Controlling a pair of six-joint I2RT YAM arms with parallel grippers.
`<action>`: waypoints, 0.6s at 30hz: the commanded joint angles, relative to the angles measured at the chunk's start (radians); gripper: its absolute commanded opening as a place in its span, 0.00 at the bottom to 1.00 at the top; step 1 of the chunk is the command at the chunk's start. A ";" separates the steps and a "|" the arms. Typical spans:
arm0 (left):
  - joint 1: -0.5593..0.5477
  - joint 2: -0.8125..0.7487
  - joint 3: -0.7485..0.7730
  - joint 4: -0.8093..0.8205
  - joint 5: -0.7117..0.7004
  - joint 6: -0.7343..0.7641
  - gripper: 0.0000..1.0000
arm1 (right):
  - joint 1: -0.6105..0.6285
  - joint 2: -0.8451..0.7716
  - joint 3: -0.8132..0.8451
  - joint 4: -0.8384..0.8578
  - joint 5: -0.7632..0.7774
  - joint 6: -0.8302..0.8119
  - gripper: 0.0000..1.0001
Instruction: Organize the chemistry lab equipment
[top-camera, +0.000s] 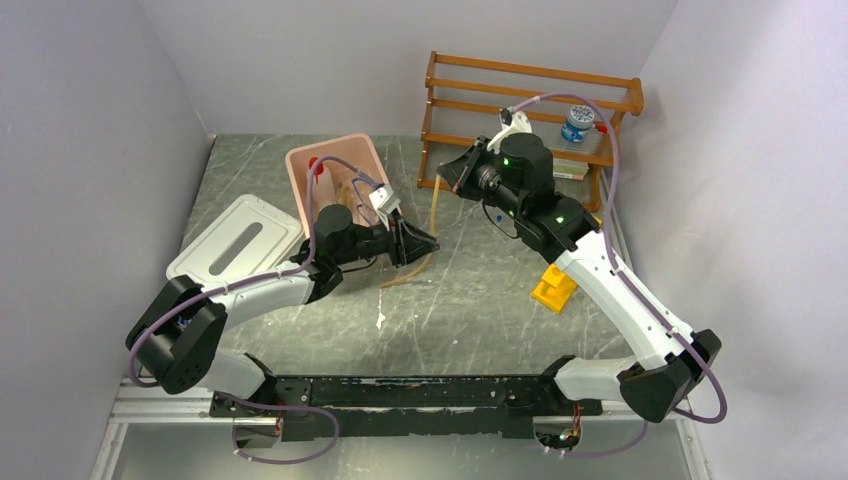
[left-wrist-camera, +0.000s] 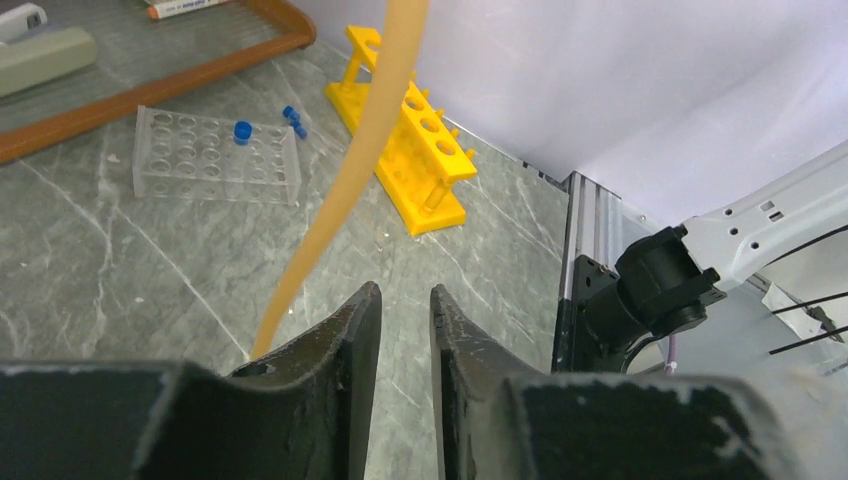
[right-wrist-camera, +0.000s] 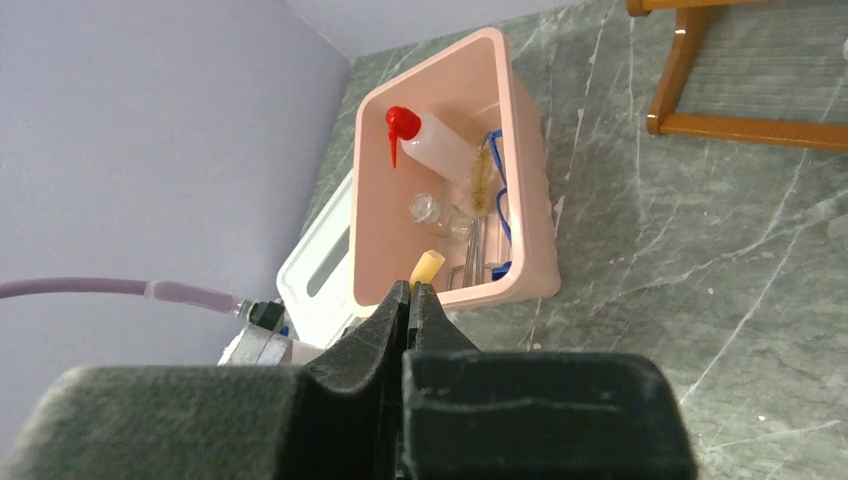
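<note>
Pink bin (right-wrist-camera: 520, 150) holds wash bottle (right-wrist-camera: 440, 148), small glass (right-wrist-camera: 425, 208), goggles (right-wrist-camera: 497, 190). Right gripper (right-wrist-camera: 412, 295) pinching amber tubing (left-wrist-camera: 345, 170) end beside bin; left gripper (left-wrist-camera: 405, 320) narrowly parted, empty, tubing alongside. Yellow rack (left-wrist-camera: 410, 135) on table (left-wrist-camera: 120, 260), unsorted

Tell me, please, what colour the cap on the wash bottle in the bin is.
Red; the cap shows best in the right wrist view.

The amber rubber tubing (left-wrist-camera: 345, 170) runs off the top edge of the left wrist view, and its lower end is hidden behind the left gripper (left-wrist-camera: 405, 290). From above, the right arm (top-camera: 612, 280) covers part of the yellow holed rack (top-camera: 553, 290) (only one end shows).
</note>
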 joint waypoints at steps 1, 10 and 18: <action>-0.009 -0.013 -0.005 0.095 -0.004 0.040 0.32 | -0.016 0.003 0.033 -0.013 0.004 0.017 0.00; -0.009 -0.022 0.012 0.069 -0.201 0.073 0.60 | -0.029 0.006 0.060 -0.023 -0.018 0.026 0.00; -0.012 0.082 0.092 0.168 -0.019 0.040 0.48 | -0.042 0.003 0.062 -0.015 -0.055 0.039 0.00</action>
